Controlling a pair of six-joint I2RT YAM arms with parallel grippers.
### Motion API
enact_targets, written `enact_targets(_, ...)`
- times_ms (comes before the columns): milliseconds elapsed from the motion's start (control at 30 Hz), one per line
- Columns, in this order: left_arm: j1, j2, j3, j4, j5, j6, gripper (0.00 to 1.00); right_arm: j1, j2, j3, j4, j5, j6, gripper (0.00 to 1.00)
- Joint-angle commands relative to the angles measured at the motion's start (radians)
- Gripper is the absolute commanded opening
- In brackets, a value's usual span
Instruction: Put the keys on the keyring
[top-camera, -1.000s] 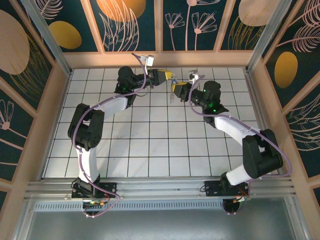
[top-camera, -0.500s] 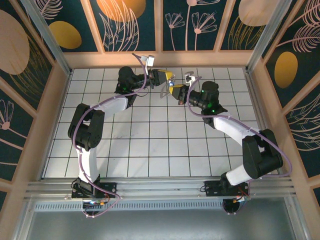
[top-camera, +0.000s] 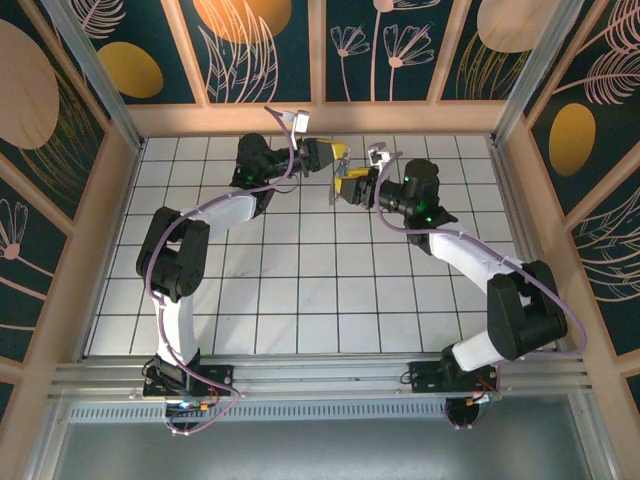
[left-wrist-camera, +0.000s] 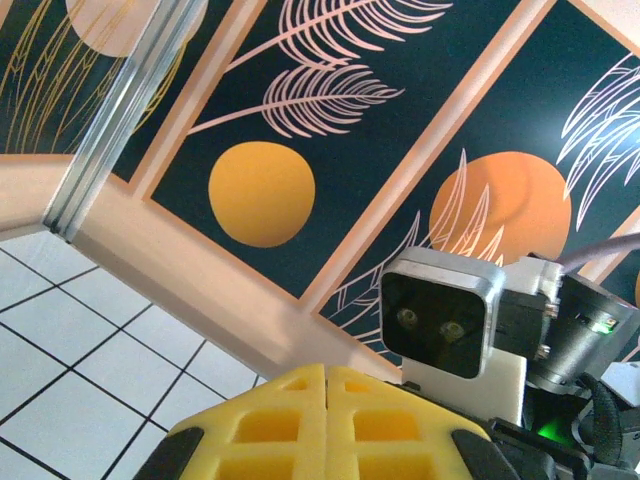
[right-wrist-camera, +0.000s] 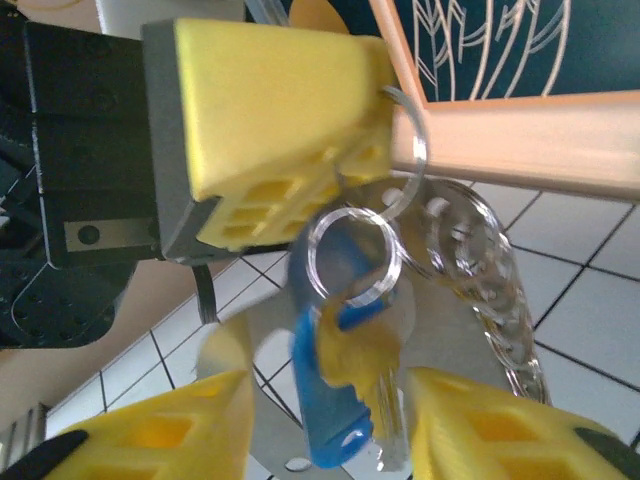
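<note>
Aloft, the left gripper (right-wrist-camera: 368, 150) is pinching the keyring (right-wrist-camera: 482, 275), the keys (right-wrist-camera: 322, 395) dangling between the spread fingers of the right gripper (right-wrist-camera: 328, 392).

At the far middle of the white tiled surface (top-camera: 300, 300), the left arm's yellow-fingered end effector (top-camera: 339, 152) sits just behind the right arm's yellow-fingered end effector (top-camera: 343, 188), their tips close together and both well above the tiles. In the right wrist view, the left end effector is at upper left, clamped on the top ring of the silvery chain-link keyring (right-wrist-camera: 480, 290), which hangs to its lower right. The yellow-headed metal key and blue tag hang below it, left of the keyring, between the right end effector's separated fingers (right-wrist-camera: 180, 430)
</note>
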Motion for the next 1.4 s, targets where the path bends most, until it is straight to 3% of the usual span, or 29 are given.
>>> enact_targets(0, -0.007, -0.037, 0.005, 0.063, -0.003, -0.009, 0.00, -0.041, -0.089, -0.058, 0.047, -0.039, 0.029, 0.50)
enact_targets(267, -0.008, -0.034, 0.004, 0.073, 0.004, -0.012, 0.00, -0.145, -0.145, -0.118, 0.182, -0.057, 0.180, 0.51)
enact_targets(733, -0.012, -0.037, 0.004, 0.072, 0.006, -0.013, 0.00, -0.155, 0.063, 0.001, 0.510, -0.195, 0.534, 0.46)
enact_targets(1367, -0.019, -0.042, 0.007, 0.064, 0.006, -0.011, 0.00, -0.108, 0.158, 0.072, 0.549, -0.187, 0.568, 0.41)
